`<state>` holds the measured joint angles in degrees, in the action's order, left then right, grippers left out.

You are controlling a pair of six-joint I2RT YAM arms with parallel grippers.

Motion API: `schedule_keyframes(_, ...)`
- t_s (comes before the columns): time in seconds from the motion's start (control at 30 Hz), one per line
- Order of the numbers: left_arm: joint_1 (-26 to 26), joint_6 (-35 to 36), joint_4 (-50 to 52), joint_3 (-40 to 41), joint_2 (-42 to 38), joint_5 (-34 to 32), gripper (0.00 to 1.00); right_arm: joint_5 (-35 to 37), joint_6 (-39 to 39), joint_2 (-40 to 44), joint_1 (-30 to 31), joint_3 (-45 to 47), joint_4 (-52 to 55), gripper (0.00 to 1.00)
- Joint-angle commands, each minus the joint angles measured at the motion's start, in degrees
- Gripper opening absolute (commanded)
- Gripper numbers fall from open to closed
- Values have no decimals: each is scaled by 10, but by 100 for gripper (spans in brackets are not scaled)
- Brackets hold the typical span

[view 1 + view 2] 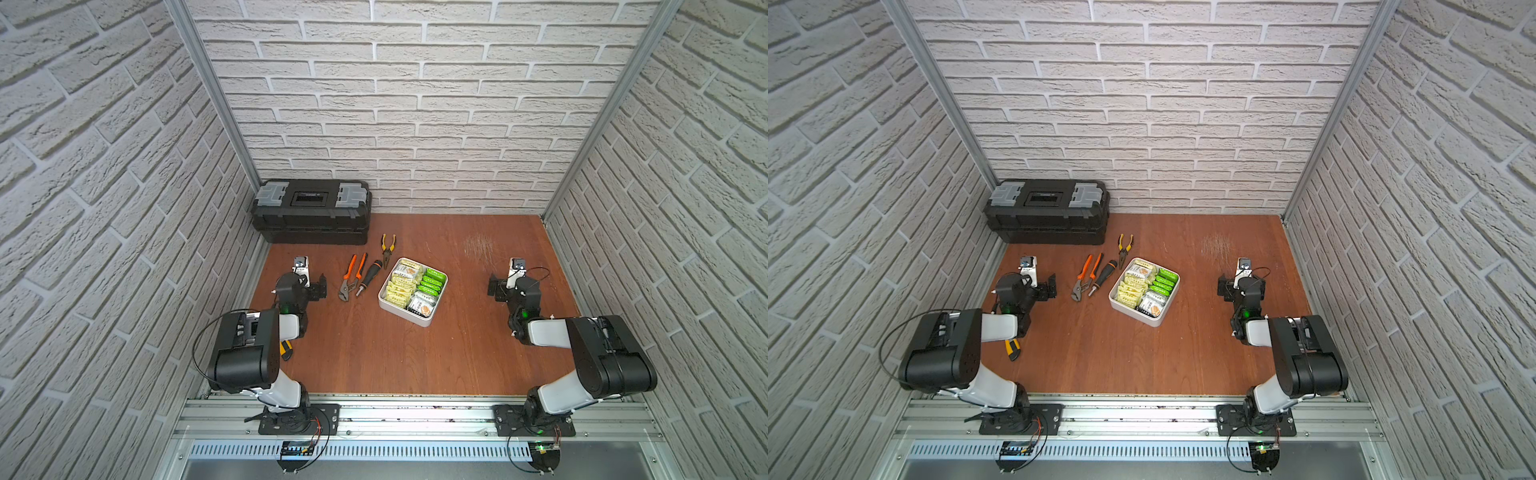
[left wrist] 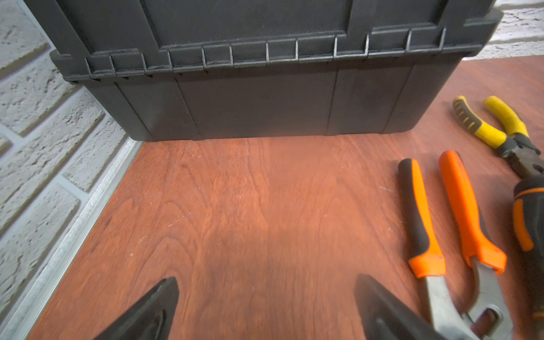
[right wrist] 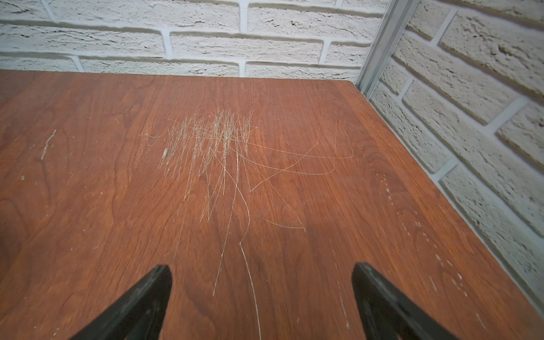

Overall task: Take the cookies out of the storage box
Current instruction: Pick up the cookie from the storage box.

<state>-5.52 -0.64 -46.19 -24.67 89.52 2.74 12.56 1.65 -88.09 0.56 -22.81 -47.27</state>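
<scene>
Showing cookies [image 1: 402,287]: both top views only.

- Yellow-and-black tool [image 1: 286,351]: the left arm [image 1: 289,326] is covering most of it, so its kind cannot be told.
- Toolbox [image 2: 250,97]: its top is running off the left wrist view.
- Screwdriver [image 2: 530,223] and yellow pliers [image 2: 500,129]: that view's edge is cutting off both.
- Orange pliers [image 2: 459,223]: the jaw tips are running past the edge.
- Cookies [image 1: 401,286]: the wrapper print is showing too small to read in both top views.
</scene>
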Motion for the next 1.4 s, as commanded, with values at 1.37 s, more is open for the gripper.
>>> schedule_keyframes(1.37,381,-714,577,-94,-305,-155,88,-331,-9,157,166,-363,714,74)
